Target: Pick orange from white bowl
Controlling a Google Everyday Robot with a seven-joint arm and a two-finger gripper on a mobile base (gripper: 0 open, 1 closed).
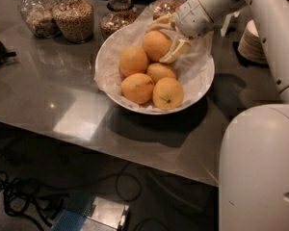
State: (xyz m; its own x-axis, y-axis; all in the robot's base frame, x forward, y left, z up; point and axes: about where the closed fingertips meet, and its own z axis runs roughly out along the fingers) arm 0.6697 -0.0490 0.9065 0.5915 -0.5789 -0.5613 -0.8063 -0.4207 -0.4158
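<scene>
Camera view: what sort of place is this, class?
Likely a kitchen or snack counter: filled glass jars, white bowl of oranges, stacked saucers. The gripper is at the bowl's rear orange.

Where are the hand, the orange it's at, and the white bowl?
hand (161, 42): camera view, midway between its spread fingertips.
orange (151, 46): camera view, left face of the rearmost fruit.
white bowl (209, 85): camera view, bare right rim.
</scene>
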